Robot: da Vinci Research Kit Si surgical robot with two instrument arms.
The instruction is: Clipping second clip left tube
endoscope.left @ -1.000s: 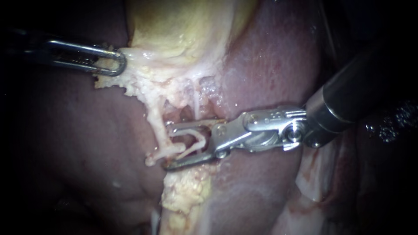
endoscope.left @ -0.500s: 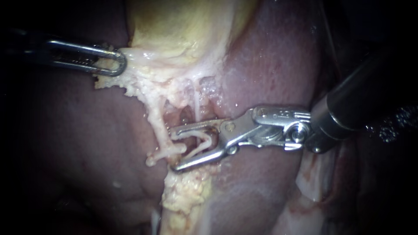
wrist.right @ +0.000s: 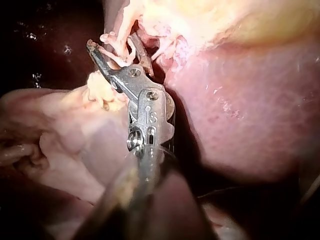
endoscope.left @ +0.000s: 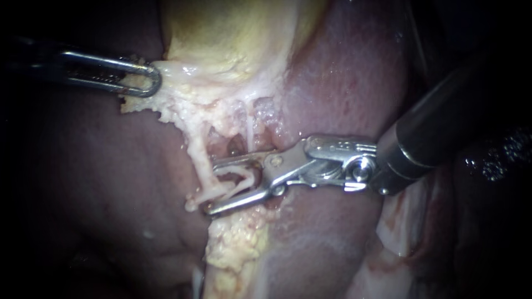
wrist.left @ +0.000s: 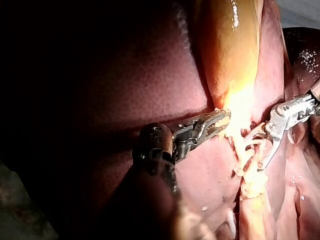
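My right instrument (endoscope.left: 213, 187) has slid left, jaws wide open astride tube (endoscope.left: 204, 166), unclamped; left instrument (endoscope.left: 151, 82) grips gallbladder (endoscope.left: 221, 39); shallow bite risks clip slipping

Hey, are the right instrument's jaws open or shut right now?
Open. In the endoscope view a clear gap shows between the jaws of the right instrument, and the pale tube lies within that gap.
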